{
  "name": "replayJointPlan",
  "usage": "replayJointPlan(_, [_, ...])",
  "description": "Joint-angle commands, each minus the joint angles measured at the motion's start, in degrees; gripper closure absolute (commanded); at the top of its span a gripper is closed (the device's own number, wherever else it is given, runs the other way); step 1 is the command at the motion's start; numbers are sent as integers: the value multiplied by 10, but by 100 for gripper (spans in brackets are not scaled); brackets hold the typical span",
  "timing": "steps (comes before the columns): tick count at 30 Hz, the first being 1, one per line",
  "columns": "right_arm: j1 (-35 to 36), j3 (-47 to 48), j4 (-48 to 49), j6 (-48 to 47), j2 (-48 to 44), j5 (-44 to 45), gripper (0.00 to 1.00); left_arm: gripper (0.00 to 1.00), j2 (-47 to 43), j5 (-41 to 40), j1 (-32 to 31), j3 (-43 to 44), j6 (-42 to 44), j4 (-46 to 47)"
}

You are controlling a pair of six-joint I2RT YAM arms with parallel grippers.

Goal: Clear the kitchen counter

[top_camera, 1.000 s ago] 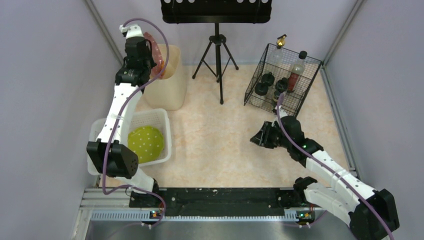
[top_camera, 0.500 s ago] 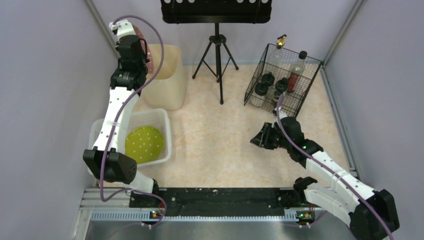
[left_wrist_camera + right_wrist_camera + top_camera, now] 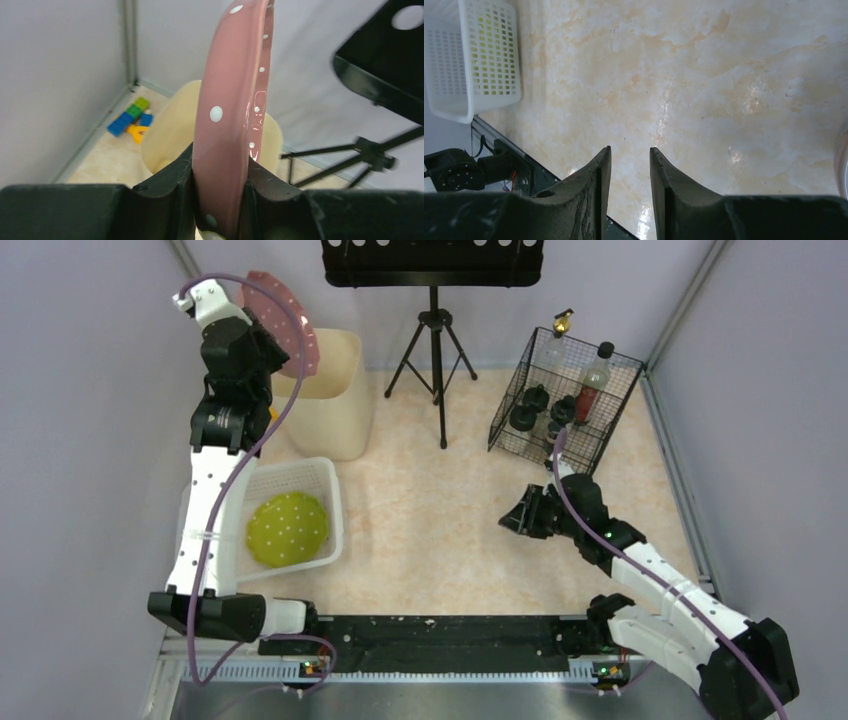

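Quick count from the overhead view: two arms, two plates, one bin, one basket, one wire rack, one black tripod stand (image 3: 436, 350).

The left gripper (image 3: 218, 200) is clamped on the rim of a pink dotted plate (image 3: 285, 320), holding it on edge up in the upper left of the frame, over the cream bin (image 3: 335, 400). The other plate, a green dotted one (image 3: 288, 528), lies inside the white slotted basket (image 3: 300, 468) at the left.

The right gripper (image 3: 629, 170) hangs low over the kitchen counter (image 3: 440, 530), right of centre; its fingers are a little apart with nothing between them. That counter is the pale marbled top filling the middle of the frame, with the bin, basket, stand and rack all standing on it.

The wire rack (image 3: 610, 430) at the upper right holds two bottles, a clear gold-topped one (image 3: 560, 335) and a red-labelled one (image 3: 592, 385), plus some dark round items (image 3: 530, 410) - maybe three, they're too small to count.

The left wrist view shows what the overhead doesn't: both fingers pressing the plate's faces, and a small cluster of toy blocks (image 3: 131, 120) - blue, green, yellow - on the counter to the left of the bin. The right wrist view adds the basket's slotted wall at its upper left.
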Motion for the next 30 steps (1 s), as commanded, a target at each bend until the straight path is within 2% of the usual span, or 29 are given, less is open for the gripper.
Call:
replayJointPlan(1, [-6, -4, 20, 2, -5, -7, 66, 100, -55, 115, -2, 24, -93, 65])
replayJointPlan(6, [-6, -8, 20, 1, -10, -8, 66, 100, -73, 229, -2, -1, -150, 39])
replayJointPlan(15, [-6, -11, 25, -2, -17, -16, 66, 100, -146, 413, -2, -148, -245, 62])
replayJointPlan(23, [-6, -19, 31, -4, -23, -25, 66, 100, -216, 505, -2, -304, -296, 90])
replayJointPlan(30, [-6, -37, 42, 1, -29, -32, 66, 100, -279, 512, -3, -423, -303, 86])
